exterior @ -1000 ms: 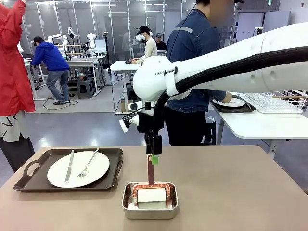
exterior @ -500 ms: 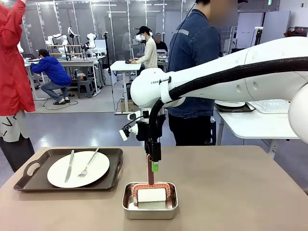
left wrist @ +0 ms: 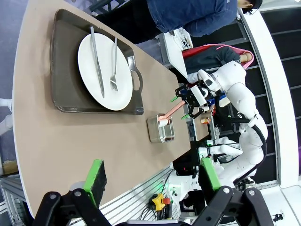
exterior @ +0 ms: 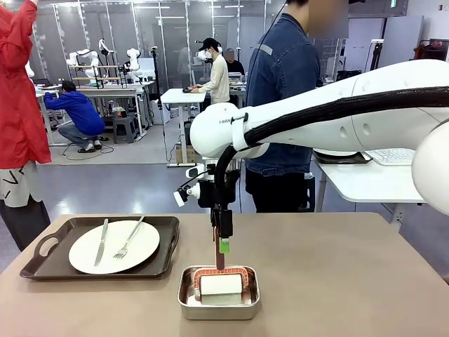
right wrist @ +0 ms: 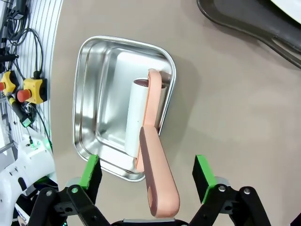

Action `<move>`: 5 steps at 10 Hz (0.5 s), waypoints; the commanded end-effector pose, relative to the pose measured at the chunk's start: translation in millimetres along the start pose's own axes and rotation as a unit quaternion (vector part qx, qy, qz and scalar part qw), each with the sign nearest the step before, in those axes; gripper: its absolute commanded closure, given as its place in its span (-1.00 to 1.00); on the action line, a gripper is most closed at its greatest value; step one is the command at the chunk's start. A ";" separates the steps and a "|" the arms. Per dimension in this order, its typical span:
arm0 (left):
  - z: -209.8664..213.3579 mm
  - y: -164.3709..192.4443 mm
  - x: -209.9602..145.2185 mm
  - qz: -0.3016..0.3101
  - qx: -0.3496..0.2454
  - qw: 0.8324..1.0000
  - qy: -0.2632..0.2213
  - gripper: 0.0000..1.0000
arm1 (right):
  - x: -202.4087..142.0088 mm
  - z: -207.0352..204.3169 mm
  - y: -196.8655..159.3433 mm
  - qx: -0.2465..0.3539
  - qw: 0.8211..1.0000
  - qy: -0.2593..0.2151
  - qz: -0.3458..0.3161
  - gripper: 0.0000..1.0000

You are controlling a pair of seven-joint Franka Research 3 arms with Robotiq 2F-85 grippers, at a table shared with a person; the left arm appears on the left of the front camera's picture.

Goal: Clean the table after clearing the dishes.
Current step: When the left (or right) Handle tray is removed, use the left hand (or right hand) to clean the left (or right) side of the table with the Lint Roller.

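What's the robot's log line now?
right tool: open around handle | lint roller: in steel pan | left tool: open | dishes: on tray

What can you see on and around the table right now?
table: 1, beige-brown, foreground
tray: 1, dark brown, table's left
plate: 1, white, on tray
knife: 1, steel, on plate
fork: 1, steel, on plate beside knife
pan: 1, steel, table's near middle
roller: 1, white roll, pink handle, in pan
person: 1, denim jacket, far side
left gripper: 1, black, green pads, open above table
right gripper: 1, black, green pads, open around roller's handle
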State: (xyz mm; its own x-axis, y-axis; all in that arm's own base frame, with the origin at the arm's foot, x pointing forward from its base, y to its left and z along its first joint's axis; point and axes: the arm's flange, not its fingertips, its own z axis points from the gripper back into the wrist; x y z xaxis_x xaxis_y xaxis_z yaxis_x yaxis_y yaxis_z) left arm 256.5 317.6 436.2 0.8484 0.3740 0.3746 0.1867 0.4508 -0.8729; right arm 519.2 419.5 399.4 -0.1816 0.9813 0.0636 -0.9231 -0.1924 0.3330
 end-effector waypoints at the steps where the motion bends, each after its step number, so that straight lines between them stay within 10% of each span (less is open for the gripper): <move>1: 2.8 -1.2 -0.7 -0.004 -0.005 1.000 -0.005 -1.00 | 5.8 -0.1 0.4 0.015 1.000 0.004 -0.013 0.15; 3: 2.8 -1.2 -0.7 -0.004 -0.005 1.000 -0.005 -1.00 | 5.3 1.2 1.3 0.014 1.000 0.000 -0.014 1.00; 5: 2.8 -1.2 -0.7 -0.004 -0.005 1.000 -0.005 -1.00 | 7.1 0.9 2.0 0.013 1.000 0.003 -0.009 1.00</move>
State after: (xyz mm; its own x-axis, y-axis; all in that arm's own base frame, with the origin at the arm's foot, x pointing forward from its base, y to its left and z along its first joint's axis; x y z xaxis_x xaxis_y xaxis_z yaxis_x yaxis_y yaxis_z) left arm 256.5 317.6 436.2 0.8484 0.3740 0.3746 0.1867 0.4507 -0.8729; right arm 520.1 420.2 398.7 -0.1787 0.9822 0.0581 -0.9185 -0.1877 0.3481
